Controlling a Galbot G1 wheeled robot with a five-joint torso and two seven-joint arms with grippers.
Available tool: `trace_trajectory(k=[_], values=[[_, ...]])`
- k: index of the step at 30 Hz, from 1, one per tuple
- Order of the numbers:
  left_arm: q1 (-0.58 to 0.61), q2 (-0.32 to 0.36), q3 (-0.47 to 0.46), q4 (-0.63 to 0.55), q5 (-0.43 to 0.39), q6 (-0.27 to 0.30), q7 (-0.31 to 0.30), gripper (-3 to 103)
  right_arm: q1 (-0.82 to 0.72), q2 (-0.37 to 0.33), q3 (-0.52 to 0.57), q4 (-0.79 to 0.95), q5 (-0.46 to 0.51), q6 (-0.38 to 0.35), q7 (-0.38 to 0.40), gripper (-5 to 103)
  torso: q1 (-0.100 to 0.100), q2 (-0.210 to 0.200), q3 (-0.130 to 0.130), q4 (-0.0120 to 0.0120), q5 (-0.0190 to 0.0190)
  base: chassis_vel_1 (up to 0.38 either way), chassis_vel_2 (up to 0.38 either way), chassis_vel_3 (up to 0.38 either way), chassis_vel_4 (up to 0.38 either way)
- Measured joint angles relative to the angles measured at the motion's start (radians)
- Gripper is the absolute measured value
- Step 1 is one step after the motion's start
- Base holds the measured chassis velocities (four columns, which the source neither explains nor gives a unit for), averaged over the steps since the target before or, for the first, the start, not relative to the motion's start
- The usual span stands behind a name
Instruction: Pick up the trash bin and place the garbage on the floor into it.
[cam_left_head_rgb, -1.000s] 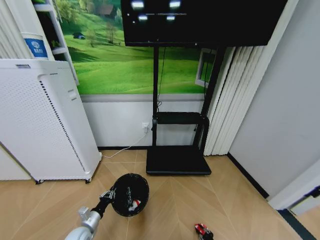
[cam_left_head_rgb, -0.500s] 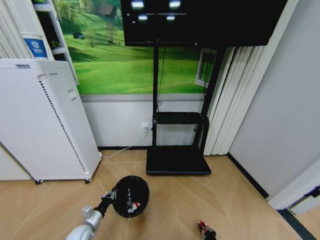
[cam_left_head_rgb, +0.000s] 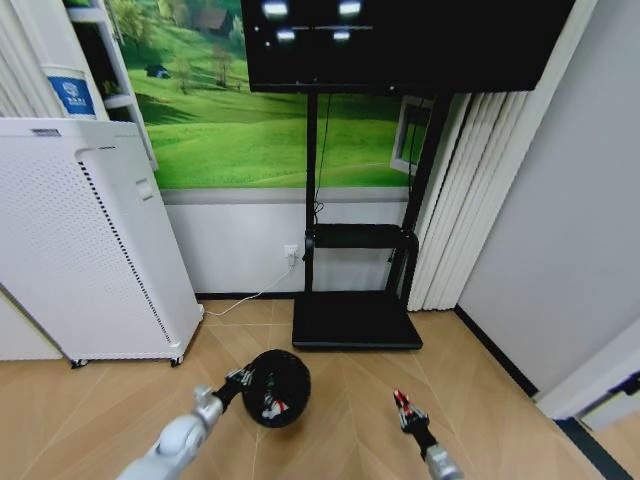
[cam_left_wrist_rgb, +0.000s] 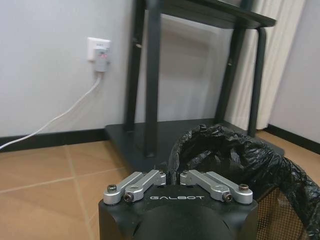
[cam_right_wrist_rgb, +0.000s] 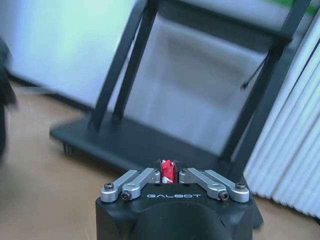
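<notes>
The trash bin (cam_left_head_rgb: 277, 388), black mesh lined with a black bag, hangs just over the floor (cam_left_head_rgb: 340, 420) in the head view. My left gripper (cam_left_head_rgb: 243, 378) is shut on its rim. In the left wrist view the fingers (cam_left_wrist_rgb: 150, 179) pinch the bag's edge, and the trash bin (cam_left_wrist_rgb: 250, 160) lies just beyond them. A red-and-white wrapper (cam_left_head_rgb: 268, 406) lies inside the bin. To the bin's right, my right gripper (cam_left_head_rgb: 402, 404) is shut on a red piece of garbage (cam_right_wrist_rgb: 167, 171), held off the floor.
A tall white perforated appliance (cam_left_head_rgb: 80, 250) stands at the left. The black TV stand's base (cam_left_head_rgb: 355, 322) lies just behind the bin, by white curtains (cam_left_head_rgb: 460, 200). A cable runs from a wall socket (cam_left_head_rgb: 291, 254). A dark skirting strip (cam_left_head_rgb: 495, 352) edges the right wall.
The left arm has carried the bin a little to the right and farther out. The right gripper has risen from the frame's bottom edge with the red garbage in it.
</notes>
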Motion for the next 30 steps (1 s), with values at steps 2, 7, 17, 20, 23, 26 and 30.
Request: trace_trajectory(k=[2, 7, 17, 20, 23, 26, 30], values=[[-0.114, -0.018, 0.102, 0.067, -0.039, 0.0, 0.02, 7, -0.029, 0.008, -0.005, 0.106, 0.031, -0.03, 0.006, 12, 0.0, 0.0, 0.0, 0.0002, 0.0, 0.0, 0.0, 0.0, 0.0], [-0.244, -0.069, 0.252, 0.155, -0.066, -0.001, 0.054, 7, -0.054, 0.033, -0.011, 0.207, 0.046, -0.057, 0.009, 12, 0.0, 0.0, 0.0, -0.0005, -0.0003, 0.0, 0.0, 0.0, 0.0], [-0.376, -0.177, 0.434, 0.256, -0.087, -0.012, 0.097, 7, -0.075, 0.038, -0.016, 0.335, 0.06, -0.093, 0.009, 12, 0.0, 0.0, 0.0, -0.0001, -0.0001, 0.0, 0.0, 0.0, 0.0], [-0.376, -0.182, 0.449, 0.249, -0.094, -0.012, 0.101, 7, -0.077, 0.041, -0.02, 0.344, 0.061, -0.096, 0.009, 12, 0.0, 0.0, 0.0, 0.0001, -0.0002, 0.0, 0.0, 0.0, 0.0], [-0.356, -0.191, 0.48, 0.227, -0.112, -0.014, 0.136, 7, -0.092, 0.054, -0.04, 0.338, 0.043, -0.09, 0.002, 12, 0.0, 0.0, 0.0, 0.0004, 0.0002, 0.0, 0.0, 0.0, 0.0], [-0.34, -0.202, 0.493, 0.198, -0.139, -0.008, 0.165, 7, -0.121, 0.061, -0.051, 0.334, 0.026, -0.073, -0.012, 12, 0.0, 0.0, 0.0, -0.0001, -0.0003, 0.0, 0.0, 0.0, 0.0], [-0.339, -0.216, 0.498, 0.195, -0.156, -0.002, 0.183, 7, -0.152, 0.066, -0.054, 0.329, 0.013, -0.056, -0.018, 12, 0.0, 0.0, 0.0, -0.0001, -0.0002, 0.0, 0.0, 0.0, 0.0]])
